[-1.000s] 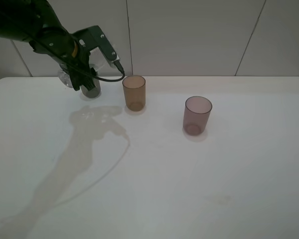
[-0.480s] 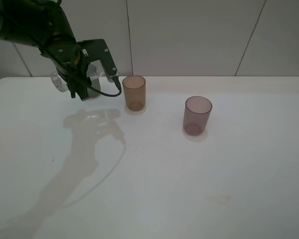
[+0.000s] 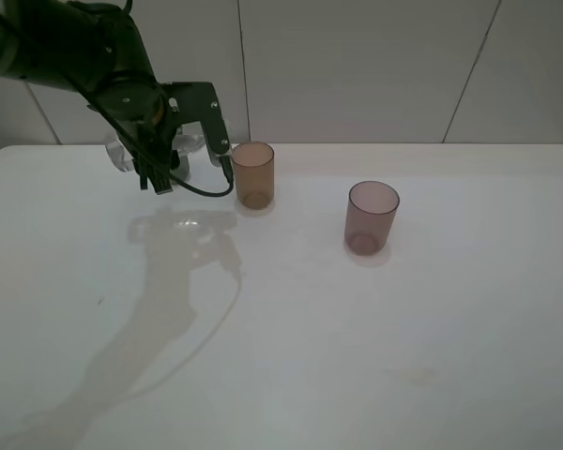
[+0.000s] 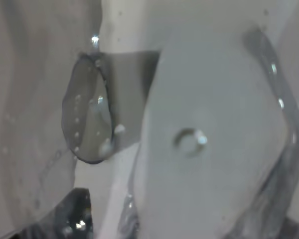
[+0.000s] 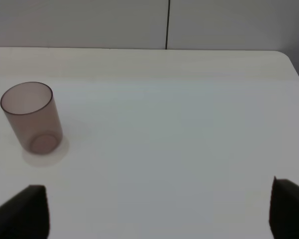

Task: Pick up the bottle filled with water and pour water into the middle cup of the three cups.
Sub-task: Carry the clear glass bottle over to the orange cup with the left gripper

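So, we're looking at the left jaws clamped tight on the bottle (image 3: 122, 156), up at the far-left end of the surface (image 3: 357, 356). In the high view the clear body is poking out on both sides of the jaws, and the whole thing is hanging above the surface, with the arm's shadow (image 3: 183, 253) falling well below it. We can't tell exactly how far the bottle is tipping.

The middle cup (image 3: 252, 173), the amber one, is standing upright just to the right of the jaws, close but not touching. A black cable (image 3: 202, 190) is looping off the left arm (image 3: 75, 47) and coming right up near that cup's side. The mauve cup (image 3: 372, 217) is sitting well apart, further right and nearer to us. The left arm is covering the spot just left of the amber cup, so we can't tell what's standing there.

The left wrist view is giving us nothing but the bottle (image 4: 204, 139) pressed up close, all blurry clear plastic with small droplets (image 4: 102, 99) on it. The right wrist view is showing the mauve cup (image 5: 32, 117) on the bare surface and two dark fingertips (image 5: 32, 211) in the corners, so the right jaws are standing wide apart, holding nothing.
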Controlling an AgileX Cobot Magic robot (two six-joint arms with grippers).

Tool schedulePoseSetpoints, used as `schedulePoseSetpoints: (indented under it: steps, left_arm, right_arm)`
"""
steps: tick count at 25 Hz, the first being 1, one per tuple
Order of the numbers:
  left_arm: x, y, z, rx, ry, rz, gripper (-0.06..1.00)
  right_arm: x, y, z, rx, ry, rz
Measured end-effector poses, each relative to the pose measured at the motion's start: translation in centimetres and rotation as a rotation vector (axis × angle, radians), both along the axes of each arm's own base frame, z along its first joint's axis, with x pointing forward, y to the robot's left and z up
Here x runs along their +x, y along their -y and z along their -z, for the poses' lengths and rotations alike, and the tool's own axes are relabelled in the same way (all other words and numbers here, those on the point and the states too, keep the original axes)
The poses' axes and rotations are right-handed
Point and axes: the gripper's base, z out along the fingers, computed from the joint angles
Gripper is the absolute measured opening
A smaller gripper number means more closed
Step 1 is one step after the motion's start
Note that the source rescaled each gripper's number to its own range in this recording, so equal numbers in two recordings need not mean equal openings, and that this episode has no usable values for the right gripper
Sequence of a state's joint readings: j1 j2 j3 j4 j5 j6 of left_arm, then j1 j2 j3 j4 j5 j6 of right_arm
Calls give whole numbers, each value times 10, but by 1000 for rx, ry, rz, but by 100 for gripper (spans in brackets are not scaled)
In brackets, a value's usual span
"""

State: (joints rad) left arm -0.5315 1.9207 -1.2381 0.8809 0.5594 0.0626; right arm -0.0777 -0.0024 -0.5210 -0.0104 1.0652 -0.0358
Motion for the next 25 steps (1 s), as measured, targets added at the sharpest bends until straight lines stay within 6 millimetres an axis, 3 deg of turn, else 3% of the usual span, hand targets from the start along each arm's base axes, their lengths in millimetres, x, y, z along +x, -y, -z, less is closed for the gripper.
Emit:
schedulePoseSetpoints:
  steps: [7,25]
  left_arm:
    - [8,-1,-4,42,2,-46,1]
    - [18,20,7,184,-5,-27,1]
  right_arm:
    - [0,0,0,0,0,0]
    - [0,0,0,1,0,-1]
